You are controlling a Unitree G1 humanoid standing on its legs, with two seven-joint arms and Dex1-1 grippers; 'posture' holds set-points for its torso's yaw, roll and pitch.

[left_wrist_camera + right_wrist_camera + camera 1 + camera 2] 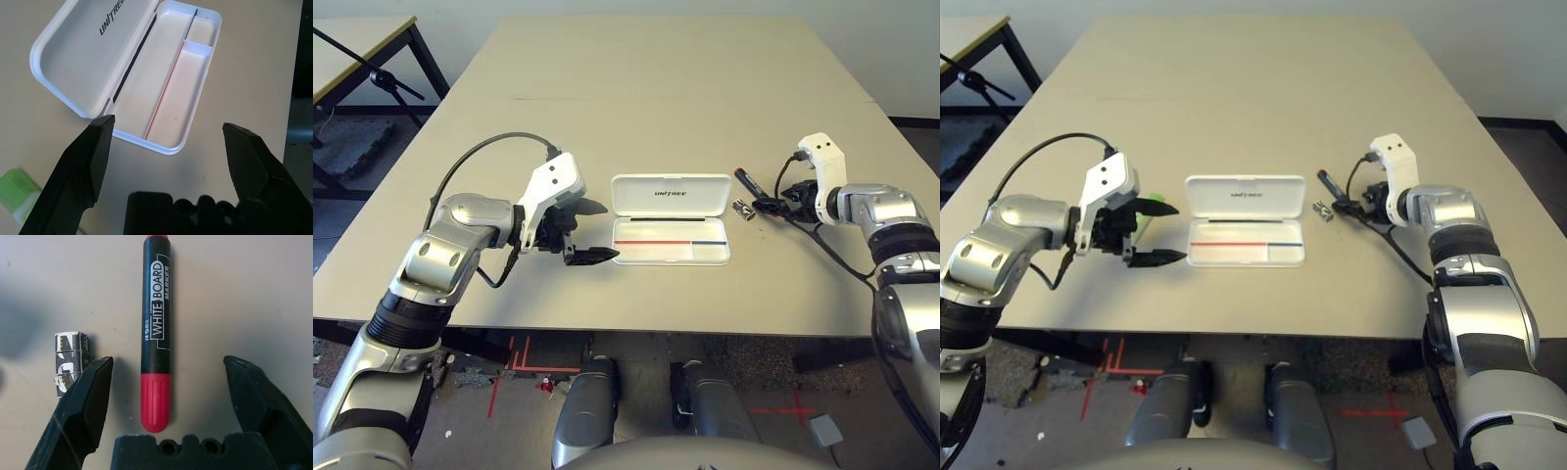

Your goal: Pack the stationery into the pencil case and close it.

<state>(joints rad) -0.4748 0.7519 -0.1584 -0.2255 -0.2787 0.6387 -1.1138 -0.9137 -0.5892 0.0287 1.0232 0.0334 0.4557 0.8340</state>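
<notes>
Pencil case (671,219) lies open mid-tabletop, lid back, compartments bare. Left gripper (1157,233) spread wide, holding nothing, just off the case's left end; light-green highlighter (19,196) beside it. Right gripper (166,387) wide open, straddling the red marker (156,333) without touching; tiny black-and-white printed block (70,362) just outside one finger.

Between my right pincer's (166,382) spread fingers I read "WHITE BOARD MARKER" down the black barrel of the red marker (155,333), while inside the open lid of the pencil case (88,58) stands "UNITREE" in dark letters.
</notes>
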